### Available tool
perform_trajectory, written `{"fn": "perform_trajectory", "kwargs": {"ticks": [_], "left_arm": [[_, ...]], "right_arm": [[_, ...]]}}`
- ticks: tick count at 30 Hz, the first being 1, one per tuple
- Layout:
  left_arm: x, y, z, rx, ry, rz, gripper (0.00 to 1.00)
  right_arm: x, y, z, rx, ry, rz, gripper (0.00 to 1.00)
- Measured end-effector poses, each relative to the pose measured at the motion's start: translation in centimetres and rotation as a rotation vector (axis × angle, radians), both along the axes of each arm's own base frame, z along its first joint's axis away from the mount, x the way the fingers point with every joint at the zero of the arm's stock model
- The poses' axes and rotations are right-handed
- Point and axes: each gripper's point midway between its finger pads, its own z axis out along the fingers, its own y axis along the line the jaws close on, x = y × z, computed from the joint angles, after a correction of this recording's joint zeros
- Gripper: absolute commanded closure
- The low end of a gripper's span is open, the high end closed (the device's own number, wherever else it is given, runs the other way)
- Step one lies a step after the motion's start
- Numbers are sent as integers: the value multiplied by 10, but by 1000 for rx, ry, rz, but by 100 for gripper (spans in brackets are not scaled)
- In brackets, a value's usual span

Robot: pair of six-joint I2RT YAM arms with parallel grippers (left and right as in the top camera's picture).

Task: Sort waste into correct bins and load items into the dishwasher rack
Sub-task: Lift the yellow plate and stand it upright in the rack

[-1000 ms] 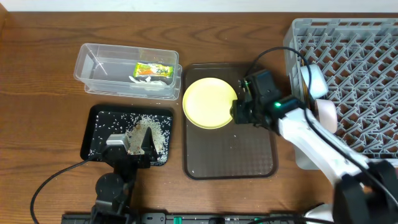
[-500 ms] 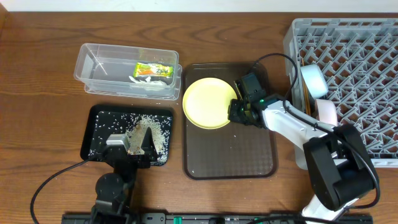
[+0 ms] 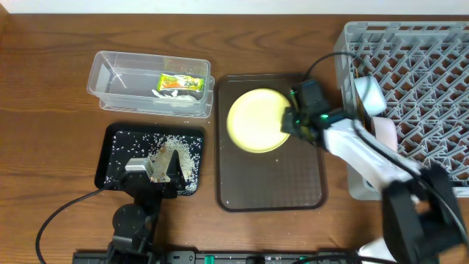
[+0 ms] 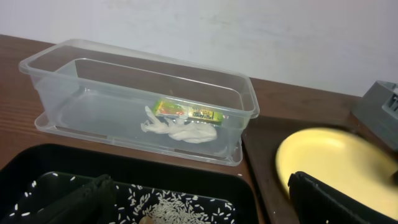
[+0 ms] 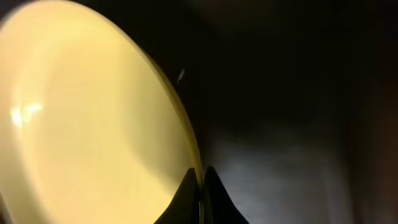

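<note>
Left hand (image 4: 208, 200) wide — right hand (image 5: 200, 185) pinched

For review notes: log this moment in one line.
right gripper: shut on yellow plate rim | left gripper: open, above black tray | wrapper: in clear tub

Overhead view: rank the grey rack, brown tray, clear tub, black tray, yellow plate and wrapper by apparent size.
1. grey rack, partly cut off by the frame
2. brown tray
3. clear tub and black tray, too alike to rank
4. yellow plate
5. wrapper
</note>
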Motion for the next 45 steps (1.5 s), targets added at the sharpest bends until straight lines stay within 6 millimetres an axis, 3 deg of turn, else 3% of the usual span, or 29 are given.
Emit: {"fn": "perform_trajectory", "kwargs": {"ticks": [4, 9, 13, 16, 23, 30, 34, 45], "left_arm": [[0, 0, 0, 0, 0, 0, 9], [0, 0, 0, 0, 0, 0, 9], [0, 0, 0, 0, 0, 0, 9], [0, 0, 0, 0, 0, 0, 9], [0, 0, 0, 0, 0, 0, 9], [0, 0, 0, 0, 0, 0, 9], [0, 0, 0, 0, 0, 0, 9], [0, 0, 0, 0, 0, 0, 9]], "right_arm": [[7, -36, 78, -99, -217, -51, 99], [-3, -90, 166, -306, -471, -170, 99], [-24, -139, 218, -537, -589, -303, 99], [-40, -172, 239, -729, -594, -394, 99], [-64, -239, 253, -1066, -452, -562, 99], [-69, -283, 241, -1219, -273, -609, 99], [-64, -293, 225, -1263, -190, -584, 99], [-37, -290, 176, -1309, -47, -438, 99]]}}
